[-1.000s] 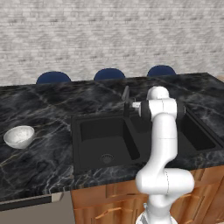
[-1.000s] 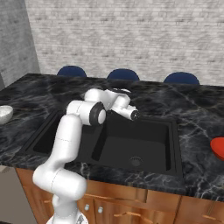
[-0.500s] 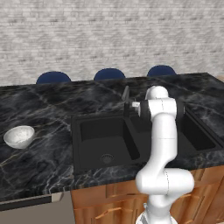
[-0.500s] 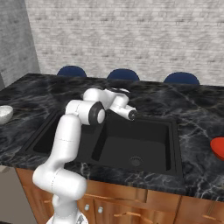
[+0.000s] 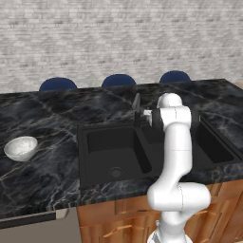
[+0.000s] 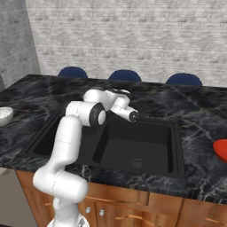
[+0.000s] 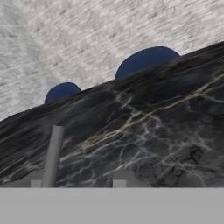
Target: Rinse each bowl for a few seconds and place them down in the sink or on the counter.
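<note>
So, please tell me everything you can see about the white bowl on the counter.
The bowl is small, round and white, with a grey-speckled inside, and looks ceramic. It stands upright and looks empty on the black marble counter, well left of the sink. Nothing touches it but the counter. In the right base view it shows at the left edge, partly cut off.

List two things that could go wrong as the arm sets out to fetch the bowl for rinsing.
1. The bowl sits on the counter far to the sink's left, while the gripper hangs over the basins: the long swing may strain reach.
2. The faucet stands close to the arm; a swing could clip it.
</note>
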You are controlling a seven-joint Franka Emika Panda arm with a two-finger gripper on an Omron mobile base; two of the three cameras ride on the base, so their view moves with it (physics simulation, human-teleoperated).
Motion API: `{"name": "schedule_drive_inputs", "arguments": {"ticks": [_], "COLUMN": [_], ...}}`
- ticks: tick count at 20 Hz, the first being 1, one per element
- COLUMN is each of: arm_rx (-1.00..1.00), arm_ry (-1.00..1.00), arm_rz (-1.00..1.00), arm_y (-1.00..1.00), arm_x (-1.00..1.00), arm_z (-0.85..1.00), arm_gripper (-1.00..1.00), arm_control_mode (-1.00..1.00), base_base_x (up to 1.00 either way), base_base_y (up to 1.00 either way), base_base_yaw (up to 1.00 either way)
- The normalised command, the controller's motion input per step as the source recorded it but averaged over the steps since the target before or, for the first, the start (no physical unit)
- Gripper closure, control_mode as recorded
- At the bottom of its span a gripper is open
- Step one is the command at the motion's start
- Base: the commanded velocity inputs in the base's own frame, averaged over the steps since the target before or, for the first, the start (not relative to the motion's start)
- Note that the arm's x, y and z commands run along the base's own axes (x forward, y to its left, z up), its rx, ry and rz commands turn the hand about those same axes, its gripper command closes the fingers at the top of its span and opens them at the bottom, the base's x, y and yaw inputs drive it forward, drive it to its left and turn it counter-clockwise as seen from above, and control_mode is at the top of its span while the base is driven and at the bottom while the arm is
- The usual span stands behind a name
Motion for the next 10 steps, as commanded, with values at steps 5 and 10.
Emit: {"name": "schedule_drive_inputs", "arguments": {"ticks": [5, 10], "arm_rx": [0.0, 0.0], "arm_ry": [0.15, 0.18], "arm_rz": [-0.01, 0.0], "arm_y": [-0.63, -0.5], "arm_x": [-0.12, -0.43], "arm_z": [-0.45, -0.56], "arm_gripper": [1.0, 1.0], "arm_control_mode": [-1.0, -1.0], "base_base_x": [0.0, 0.0], "base_base_y": [0.0, 0.0], "base_base_yaw": [0.0, 0.0]}}
